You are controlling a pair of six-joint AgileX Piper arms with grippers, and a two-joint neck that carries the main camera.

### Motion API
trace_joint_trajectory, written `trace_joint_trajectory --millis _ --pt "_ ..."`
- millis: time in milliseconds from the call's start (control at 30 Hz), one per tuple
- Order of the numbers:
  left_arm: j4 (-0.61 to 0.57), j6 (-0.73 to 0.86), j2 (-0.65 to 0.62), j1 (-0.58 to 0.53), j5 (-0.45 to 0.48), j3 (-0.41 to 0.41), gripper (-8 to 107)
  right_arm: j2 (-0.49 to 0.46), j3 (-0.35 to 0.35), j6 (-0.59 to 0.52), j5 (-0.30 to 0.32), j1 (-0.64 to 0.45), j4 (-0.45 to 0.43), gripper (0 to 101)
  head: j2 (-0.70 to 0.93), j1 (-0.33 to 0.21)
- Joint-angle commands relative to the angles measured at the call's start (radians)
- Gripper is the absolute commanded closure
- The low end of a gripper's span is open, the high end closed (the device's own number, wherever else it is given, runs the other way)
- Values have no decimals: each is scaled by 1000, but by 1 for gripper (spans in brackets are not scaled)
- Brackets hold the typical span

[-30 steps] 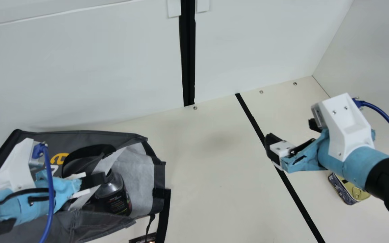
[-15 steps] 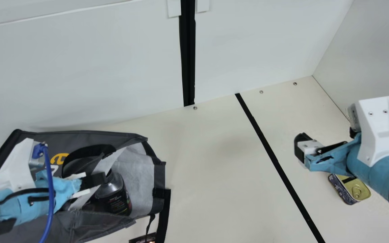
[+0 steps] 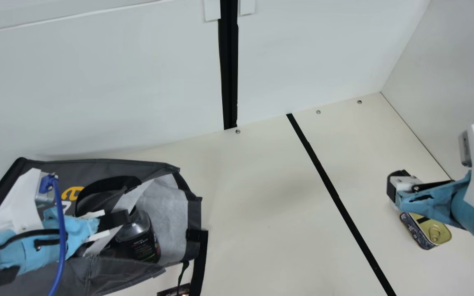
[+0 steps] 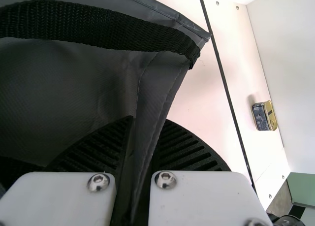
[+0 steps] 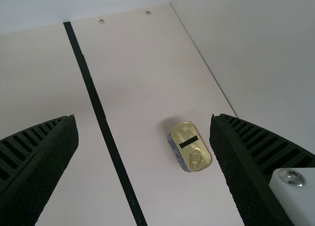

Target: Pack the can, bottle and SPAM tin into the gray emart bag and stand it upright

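Tin (image 3: 434, 232) at 4 o'clock in main view; right gripper (image 5: 143, 118) nearby, jaws wide. Left gripper (image 4: 149, 121) pinches bag rim (image 4: 169, 85) at 8 o'clock. Likely tin pickup; next: centre, lower.

Glossy gold metal lid on the SPAM tin (image 5: 189, 145)

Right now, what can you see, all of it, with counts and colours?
Bag: one, gray, left on table
Bottle: one, dark, inside bag
Tin: one, gold and blue, right on table
Cut-off item: one, dark, near bag
Tape: one strip, black, across table
Screws: three, silver, table's back edge
Table: one, cream, below everything
Walls: two, white, back and right
Left gripper: one, black, pinching bag's fabric
Right gripper: one, black, open near tin
Cable: one, blue, near left gripper
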Motion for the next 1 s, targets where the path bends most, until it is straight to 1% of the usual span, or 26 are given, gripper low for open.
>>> trace_joint_trajectory --millis 0,267,367,500,967 --pt "0 0 0 0 0 0 107 -1 -8 21 26 5 -35 6 -1 -23" --pt "0 0 0 0 0 0 107 -5 -42 59 103 28 -98 6 -1 -23" --pt "0 0 0 0 0 0 107 -7 -41 54 111 19 -100 6 -1 -23" --pt "0 0 0 0 0 0 107 -12 -34 25 111 -18 -82 6 -1 -23" --pt "0 0 0 0 0 0 107 -31 -27 -118 111 -170 28 6 -1 -23"
